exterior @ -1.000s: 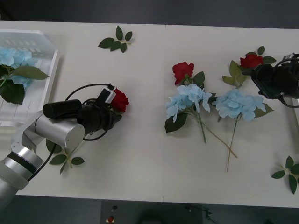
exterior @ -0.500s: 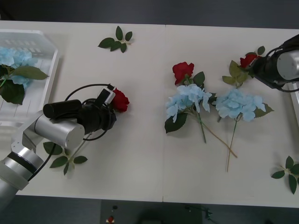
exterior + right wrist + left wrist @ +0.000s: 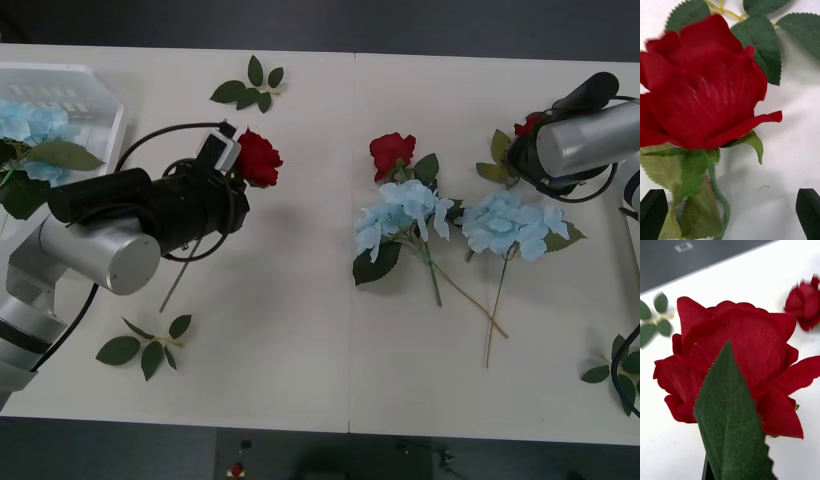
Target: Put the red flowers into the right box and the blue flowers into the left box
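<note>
— What has been moved since a second ago?

— Up and toward the counter's far side, the left claw has been carried, and its rose has been raised with it. It is clamped on that rose's stem, whose free end is seen hanging below the arm.

— And the right claw?

— The right claw has been swung in over a rose near the right edge; its black fingers are spread wide, nothing gripped.

— What lies around them?

— A third rose and two blue flowers are laid mid-counter. Another blue flower is lodged in the tray at far left.
</note>
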Controlling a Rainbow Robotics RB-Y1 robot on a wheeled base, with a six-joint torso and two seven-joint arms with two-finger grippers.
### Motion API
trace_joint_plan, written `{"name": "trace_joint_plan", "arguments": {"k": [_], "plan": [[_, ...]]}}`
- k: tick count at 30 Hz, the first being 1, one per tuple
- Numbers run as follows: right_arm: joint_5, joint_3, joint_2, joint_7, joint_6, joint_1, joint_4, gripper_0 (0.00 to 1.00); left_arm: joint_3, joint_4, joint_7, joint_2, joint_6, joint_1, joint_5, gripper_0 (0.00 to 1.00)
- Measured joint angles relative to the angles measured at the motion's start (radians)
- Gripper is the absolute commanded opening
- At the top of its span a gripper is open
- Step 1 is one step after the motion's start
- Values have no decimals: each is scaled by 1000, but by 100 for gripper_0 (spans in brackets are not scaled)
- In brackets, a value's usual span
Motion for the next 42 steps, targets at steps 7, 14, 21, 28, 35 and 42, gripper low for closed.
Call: {"name": "trace_joint_plan", "arguments": {"k": [7, 14, 21, 28, 35, 42], "plan": [[65, 18, 44, 0, -30, -2, 52, 100, 226, -162, 0, 12, 333, -44, 204, 0], [69, 57, 45, -1, -59, -6, 53, 1, 606, -211, 0, -45, 702, -94, 546, 0], [63, 97, 45, -27, -65, -19, 56, 0, 688, 71, -364, -52, 714, -100, 1041, 0], [63, 74, 45, -27, -65, -19, 71, 0, 530, 381, -747, -52, 692, -100, 1452, 0], [62, 75, 45, -27, -65, -19, 71, 0, 323, 394, -874, -52, 510, -100, 1616, 0], [-56, 75, -24, -26, 26, -19, -47, 0, 145, 309, -874, -52, 240, -100, 1724, 0]]}}
